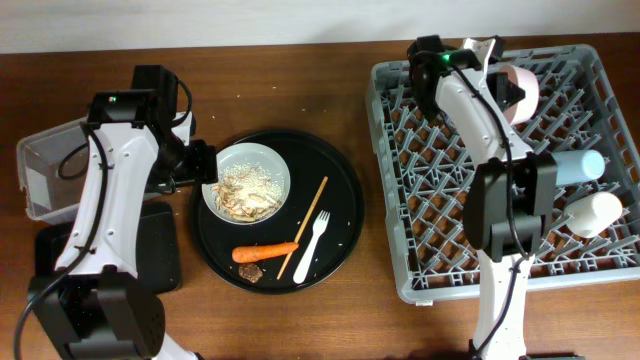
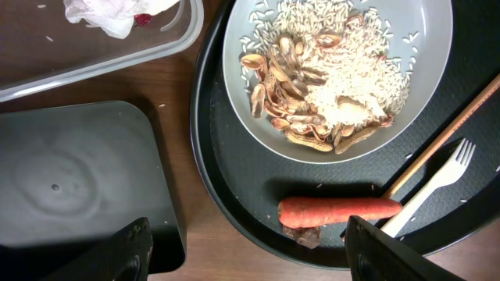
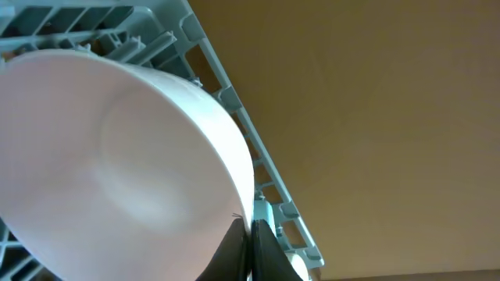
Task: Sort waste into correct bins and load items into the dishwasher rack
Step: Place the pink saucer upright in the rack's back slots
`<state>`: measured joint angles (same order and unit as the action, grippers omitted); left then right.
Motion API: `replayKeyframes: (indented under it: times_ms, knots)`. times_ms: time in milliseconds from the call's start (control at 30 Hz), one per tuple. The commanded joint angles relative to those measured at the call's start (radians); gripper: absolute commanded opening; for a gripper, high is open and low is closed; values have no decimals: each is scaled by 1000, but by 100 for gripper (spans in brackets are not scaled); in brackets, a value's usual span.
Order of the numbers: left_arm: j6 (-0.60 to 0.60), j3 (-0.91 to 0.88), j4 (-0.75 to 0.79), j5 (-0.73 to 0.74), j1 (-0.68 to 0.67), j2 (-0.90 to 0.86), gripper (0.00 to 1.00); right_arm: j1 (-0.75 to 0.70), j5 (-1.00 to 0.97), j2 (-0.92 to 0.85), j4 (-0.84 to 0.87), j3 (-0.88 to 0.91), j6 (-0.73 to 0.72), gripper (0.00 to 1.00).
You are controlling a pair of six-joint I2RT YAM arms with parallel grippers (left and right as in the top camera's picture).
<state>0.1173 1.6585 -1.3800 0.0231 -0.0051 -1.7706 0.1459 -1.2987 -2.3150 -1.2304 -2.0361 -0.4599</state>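
Observation:
The white plate (image 1: 222, 165) of rice grains and peanut shells sits on the round black tray, with the orange carrot (image 1: 265, 252), small brown bit (image 1: 250, 271) and white fork (image 1: 311, 245) beside it. My left gripper (image 2: 262, 257) is open and empty, hovering over the tray's left edge near the carrot (image 2: 340, 211) and brown bit (image 2: 306, 236). My right gripper (image 3: 248, 234) is shut on the rim of the pale pink bowl (image 3: 117, 172), held on edge at the back of the grey rack (image 1: 400, 250). The light blue cup (image 1: 580, 165) and cream cup (image 1: 592, 213) lie in the rack.
The clear tub (image 1: 45, 170) at far left holds white tissue (image 2: 109, 12) and a red wrapper (image 2: 142, 19). The shallow black rectangular tray (image 1: 150, 245) lies in front of it. A wooden chopstick (image 1: 303, 227) lies on the round black tray (image 1: 340, 190).

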Motion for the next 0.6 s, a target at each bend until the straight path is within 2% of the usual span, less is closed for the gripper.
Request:
replayKeyframes:
  times_ms: [0, 67, 133, 167, 200, 267, 367, 433, 467, 500, 567]
  knots:
    - [2, 6, 6, 12, 3, 26, 79, 42, 121, -14, -3, 50, -2, 4]
    - [2, 6, 8, 12, 3, 26, 79, 74, 136, -14, -13, 50, -1, 7]
    - [2, 6, 10, 12, 3, 26, 79, 106, 172, -14, -47, 50, -1, 29]
    - [2, 6, 11, 12, 3, 26, 79, 118, 188, -14, -70, 50, -2, 50]
    - [2, 6, 11, 12, 3, 26, 79, 126, 201, -8, -103, 50, -15, 60]
    - [2, 6, 12, 12, 3, 26, 79, 128, 208, 25, -178, 48, -122, 66]
    - [2, 6, 14, 12, 3, 26, 79, 100, 386, 199, -210, 47, -148, 68]
    - [2, 6, 15, 16, 3, 26, 80, 53, 549, 308, -206, 47, -147, 84]
    - [2, 6, 18, 15, 3, 26, 80, 23, 667, 362, -205, 47, -135, 96]
    - [2, 6, 18, 15, 3, 26, 80, -5, 789, 399, -197, 47, -85, 98]
    - [2, 6, 18, 15, 3, 26, 80, -53, 1080, 457, -178, 47, 105, 99]
